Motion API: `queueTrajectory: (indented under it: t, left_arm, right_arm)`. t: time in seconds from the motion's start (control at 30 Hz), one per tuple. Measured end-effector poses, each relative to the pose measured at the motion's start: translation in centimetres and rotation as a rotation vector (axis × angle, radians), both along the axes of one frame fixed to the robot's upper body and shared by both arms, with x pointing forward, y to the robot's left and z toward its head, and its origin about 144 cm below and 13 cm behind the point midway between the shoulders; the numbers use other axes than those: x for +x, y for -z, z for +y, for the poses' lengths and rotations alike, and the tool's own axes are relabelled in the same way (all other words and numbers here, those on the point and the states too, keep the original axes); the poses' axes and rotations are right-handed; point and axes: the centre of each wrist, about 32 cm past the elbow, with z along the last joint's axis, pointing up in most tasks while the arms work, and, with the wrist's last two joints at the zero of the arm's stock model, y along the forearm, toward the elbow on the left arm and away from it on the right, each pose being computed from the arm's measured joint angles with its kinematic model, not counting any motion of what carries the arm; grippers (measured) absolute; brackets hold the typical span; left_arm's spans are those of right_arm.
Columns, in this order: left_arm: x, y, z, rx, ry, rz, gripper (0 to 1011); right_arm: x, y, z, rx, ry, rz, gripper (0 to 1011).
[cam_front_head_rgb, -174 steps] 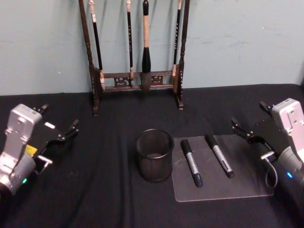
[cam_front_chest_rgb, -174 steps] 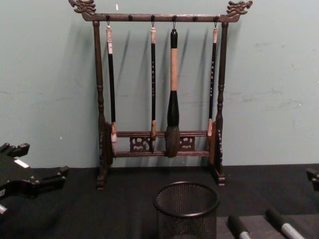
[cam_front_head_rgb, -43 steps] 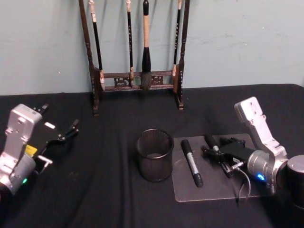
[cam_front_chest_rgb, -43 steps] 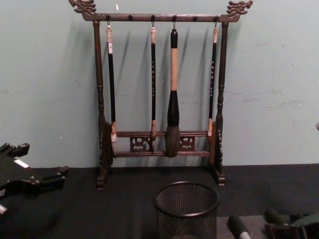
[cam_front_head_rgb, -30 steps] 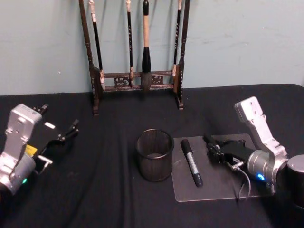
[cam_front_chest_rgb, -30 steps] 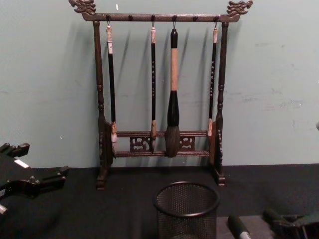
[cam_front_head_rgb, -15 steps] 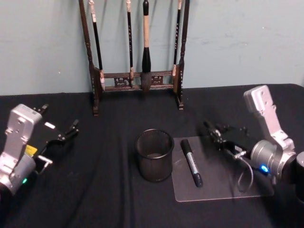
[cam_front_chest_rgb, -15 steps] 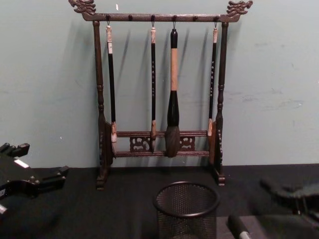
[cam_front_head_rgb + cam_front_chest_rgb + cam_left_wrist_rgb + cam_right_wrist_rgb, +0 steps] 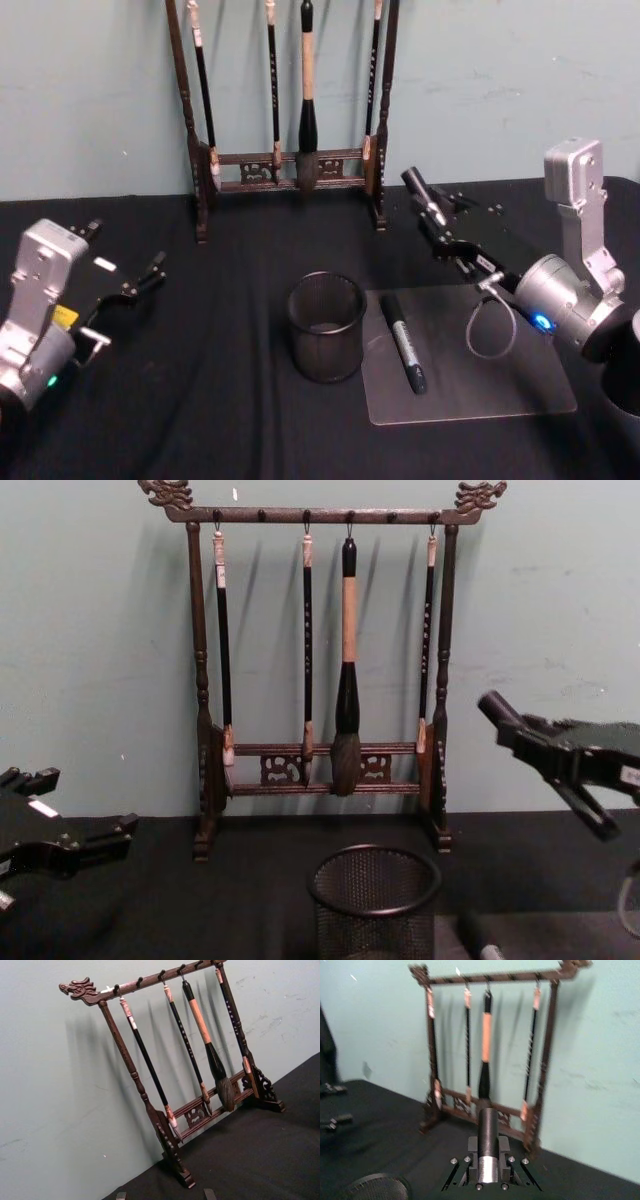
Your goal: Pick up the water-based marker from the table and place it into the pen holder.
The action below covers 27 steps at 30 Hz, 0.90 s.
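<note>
Jaws of the right gripper are seen in the head view clamped on a marker. It is held off the table, right of and farther than the holder and apart from it, with its free end tilted up toward the rack. A second marker is laid on the mat, just right of the holder. The left gripper is kept at the left, well apart from the holder, jaws apart with nothing between them.

In the left wrist view, two fingertips are shown spread, and the rack is seen standing at the table's far edge against the wall.

In the right wrist view, the marker is gripped between the fingers, its barrel pointed at the rack. The holder's rim is caught nearer than the rack.

In the chest view, the right gripper is raised at the right, higher than the holder, and the marker's dark end is pushed out leftward. The left gripper is held low at the left, jaws spread. The second marker's cap is glimpsed right of the holder.
</note>
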Motion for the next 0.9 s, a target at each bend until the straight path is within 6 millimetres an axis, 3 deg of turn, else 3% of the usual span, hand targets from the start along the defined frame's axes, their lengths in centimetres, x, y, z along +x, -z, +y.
queueTrajectory:
  t: [0.9]
  left_arm:
    - [0.0, 0.0, 0.0, 0.000, 0.000, 0.000, 1001]
  right_arm:
    - [4.6, 0.8, 4.9, 0.075, -0.346, -0.004, 241]
